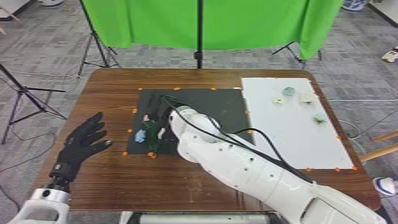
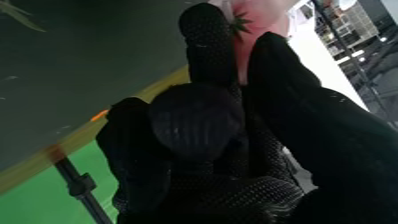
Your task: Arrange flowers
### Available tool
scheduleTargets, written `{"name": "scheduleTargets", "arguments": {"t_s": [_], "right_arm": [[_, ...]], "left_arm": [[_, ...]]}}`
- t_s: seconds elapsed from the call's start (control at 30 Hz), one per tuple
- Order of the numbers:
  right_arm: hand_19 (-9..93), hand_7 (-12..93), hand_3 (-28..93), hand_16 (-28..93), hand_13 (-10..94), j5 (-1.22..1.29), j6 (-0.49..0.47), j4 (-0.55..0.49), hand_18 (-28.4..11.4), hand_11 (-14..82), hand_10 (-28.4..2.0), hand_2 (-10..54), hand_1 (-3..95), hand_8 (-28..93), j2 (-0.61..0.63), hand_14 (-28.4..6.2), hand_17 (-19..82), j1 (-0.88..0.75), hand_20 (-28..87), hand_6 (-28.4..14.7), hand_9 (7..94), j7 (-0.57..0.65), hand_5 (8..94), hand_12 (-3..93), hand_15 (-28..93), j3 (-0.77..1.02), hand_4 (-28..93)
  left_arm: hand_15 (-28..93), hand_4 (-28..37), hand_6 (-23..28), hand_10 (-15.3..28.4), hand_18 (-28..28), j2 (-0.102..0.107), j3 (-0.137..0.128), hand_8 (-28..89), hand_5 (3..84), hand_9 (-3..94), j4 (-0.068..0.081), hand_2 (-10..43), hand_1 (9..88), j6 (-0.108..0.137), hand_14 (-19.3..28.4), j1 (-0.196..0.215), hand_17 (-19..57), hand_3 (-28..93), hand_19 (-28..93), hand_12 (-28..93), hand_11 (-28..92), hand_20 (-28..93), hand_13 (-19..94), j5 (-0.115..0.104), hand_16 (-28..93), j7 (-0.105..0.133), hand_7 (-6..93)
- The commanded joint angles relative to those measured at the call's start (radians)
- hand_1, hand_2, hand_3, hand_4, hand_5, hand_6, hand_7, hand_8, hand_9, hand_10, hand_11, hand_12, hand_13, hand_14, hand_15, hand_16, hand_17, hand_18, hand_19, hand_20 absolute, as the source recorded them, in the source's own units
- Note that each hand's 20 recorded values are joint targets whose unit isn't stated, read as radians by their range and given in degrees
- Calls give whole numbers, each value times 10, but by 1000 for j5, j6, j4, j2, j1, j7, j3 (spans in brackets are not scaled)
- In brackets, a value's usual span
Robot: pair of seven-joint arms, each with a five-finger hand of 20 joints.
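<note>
Over the upper left of the black mat (image 1: 218,100), my right hand (image 1: 174,103) is at the end of its arm, dark against dark. In the right wrist view my right hand (image 2: 282,80) has a pink flower (image 2: 258,20) with a small green leaf pinched between its fingers. Along the mat's left side lie a pale blue flower (image 1: 140,135), a pink bloom (image 1: 161,133) and green stems (image 1: 153,145). Several small pale flowers, one of them yellowish (image 1: 278,100), are on the white board (image 1: 298,140). My left hand (image 1: 82,142) is open, left of the mat.
Orange tape pieces (image 1: 152,156) mark the edges of the mat and board on the wooden table (image 1: 115,185). Beyond the far edge stand a green curtain (image 1: 147,22) and a dark stand (image 1: 199,55). My right arm crosses the table's lower right.
</note>
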Motion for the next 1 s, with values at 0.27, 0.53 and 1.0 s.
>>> {"name": "scheduleTargets", "arguments": {"t_s": [0.27,0.53,1.0], "right_arm": [[932,193,818,360,880,-40,-51,18,-149,160,-127,-95,444,-19,-13,-31,601,-8,595,-9,748,8,686,179,591,15,-278],[932,202,810,352,885,-37,-62,8,-149,151,-143,-95,406,-109,-4,-32,600,3,586,14,743,18,635,172,570,13,-258],[932,178,772,352,897,-79,-94,-71,-154,125,-157,-95,376,-113,49,-30,599,45,566,17,722,37,568,164,531,-2,-216]], "left_arm": [[139,1,-1,79,110,-12,-3,-55,269,294,-1,-95,427,-11,138,16,85,512,59,182,101,216,301,-11,47,-15,103],[138,-6,1,80,111,-9,-5,-55,271,295,-3,-95,422,-12,138,17,84,525,60,181,100,215,302,-11,45,-18,105],[141,-28,10,83,112,-6,-16,-55,281,296,-10,-95,426,-17,139,27,83,541,62,177,113,211,303,-12,42,-26,107]]}}
